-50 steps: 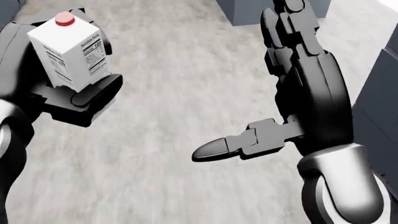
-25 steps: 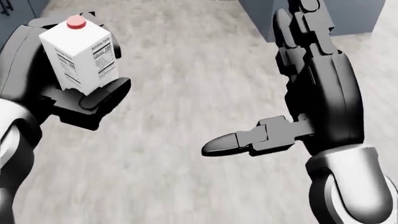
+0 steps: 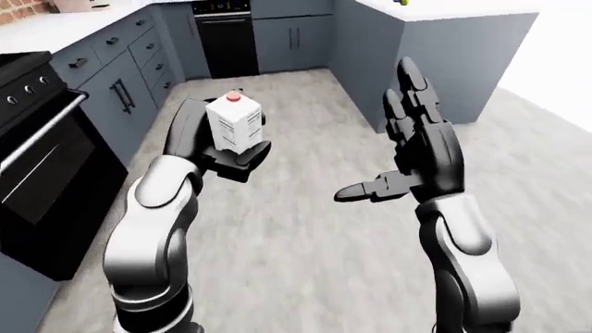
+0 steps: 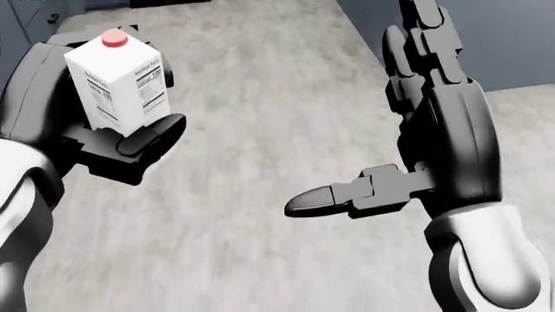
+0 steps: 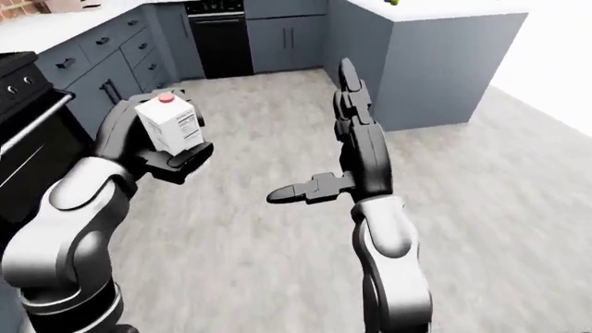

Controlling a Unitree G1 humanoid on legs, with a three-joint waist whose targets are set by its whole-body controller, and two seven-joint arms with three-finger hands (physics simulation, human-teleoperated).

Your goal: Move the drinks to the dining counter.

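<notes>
This is looking like a home kitchen, rendered in a simulator. Blue-grey cabinets (image 3: 111,76) with dark bar handles are running along the left side of the left-eye view, under a white surface (image 3: 64,24). A black oven (image 3: 41,173) is standing at the left edge, and another black appliance (image 3: 227,38) is sitting between the cabinets at the top. A blue-grey island (image 3: 444,55) with a white top is standing at the right. Pale grey concrete-look floor (image 3: 296,236) is covering the room.
</notes>
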